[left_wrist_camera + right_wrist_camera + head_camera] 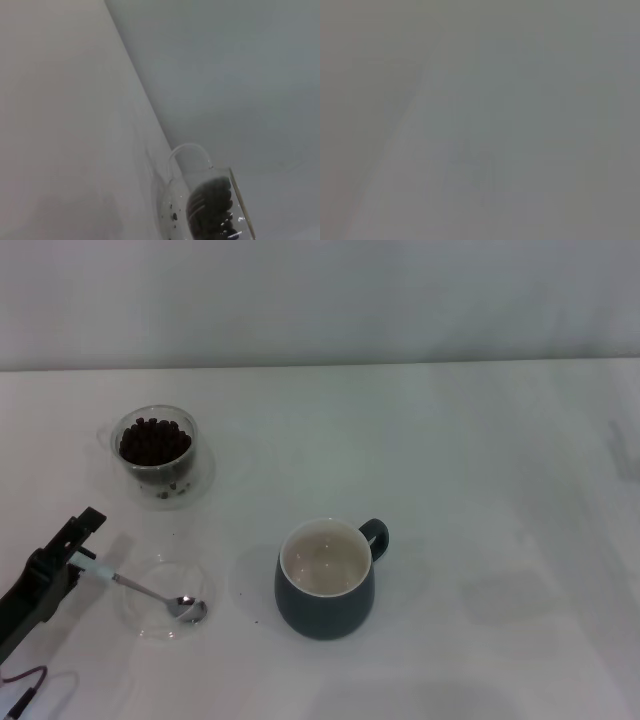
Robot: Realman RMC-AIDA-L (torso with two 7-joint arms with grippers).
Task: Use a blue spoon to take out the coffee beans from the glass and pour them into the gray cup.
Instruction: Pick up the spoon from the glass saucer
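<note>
Evidently the pick-up step is in hand: the left gripper (80, 562) has its jaws open at the spoon's pale handle, bowl resting in a clear dish (150, 625) on the bench (480, 490); next comes a lift toward the glass (155, 452) of beans (154, 440), well apart from the empty cup (325, 580); the head and left wrist views both show the glass's side (210, 205); the right gripper is out of sight.

Free room and obstacles on the desk (500, 470). Left side: the glass (157, 453) stands at the back, with the shallow dish (150, 592) nearer the front holding the blue spoon (150, 592). The gray cup (325, 582) stands centre-front, apart from the dish. The left end effector (75, 555) sits at the spoon's handle. The right half lies open.
</note>
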